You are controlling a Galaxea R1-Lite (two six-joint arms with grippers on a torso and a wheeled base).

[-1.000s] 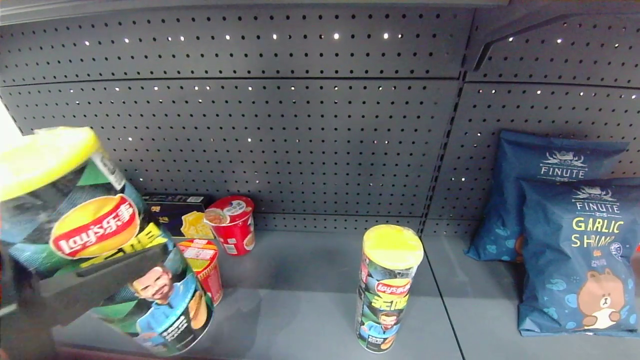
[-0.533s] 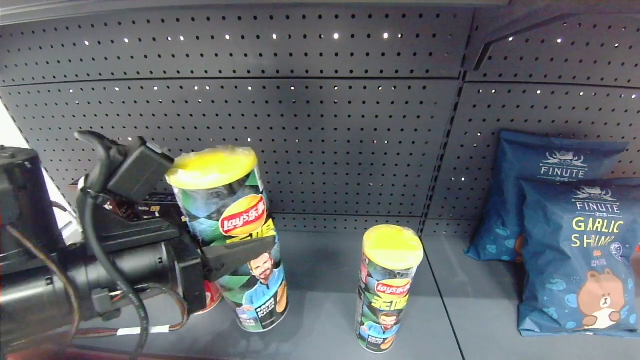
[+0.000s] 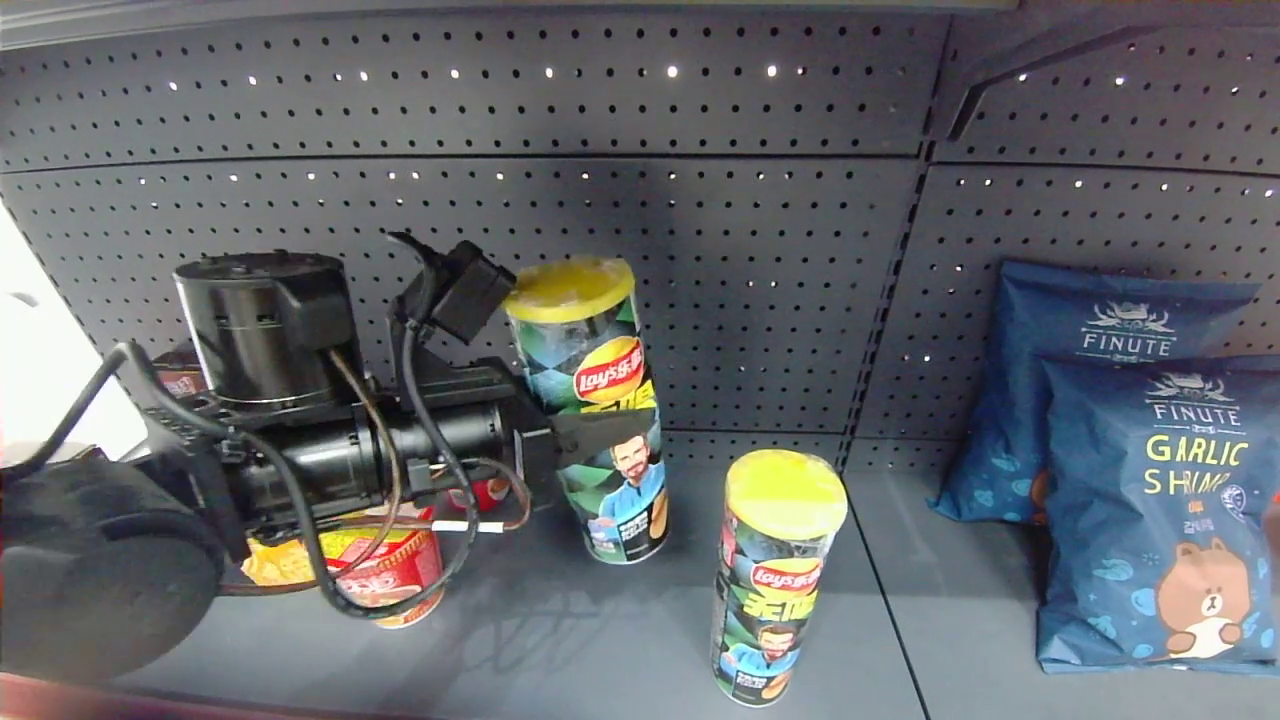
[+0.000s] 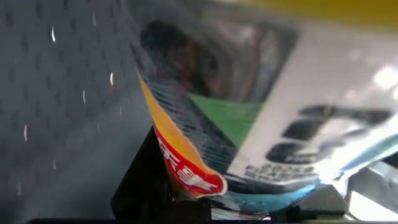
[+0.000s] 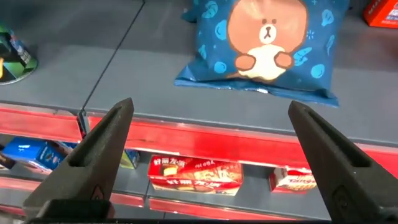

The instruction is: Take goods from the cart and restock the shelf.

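Placement step is in hand: the left claw (image 3: 590,440) is clamping a chip can (image 3: 590,340) around its middle and holding it upright over the shelf (image 3: 600,640), still well short of the perforated back panel. Whether the can's base is already resting on the shelf cannot be told from the head view. In the left wrist view, the can's label (image 4: 261,124) is sitting right against the camera. A second can (image 3: 775,570) is standing upright nearer the front edge, apart from the held one. A noodle cup (image 3: 385,575) is sitting under the arm toward the left end, and blue bags (image 3: 1150,500) are leaning at the right end.

The right claw (image 5: 210,112) is hanging with its fingers spread wide and nothing between them, in front of the shelf's front edge.

Judgement: the next move is calling for seating the can flat, then parting the fingers and drawing straight back, taking care not to tip the can.
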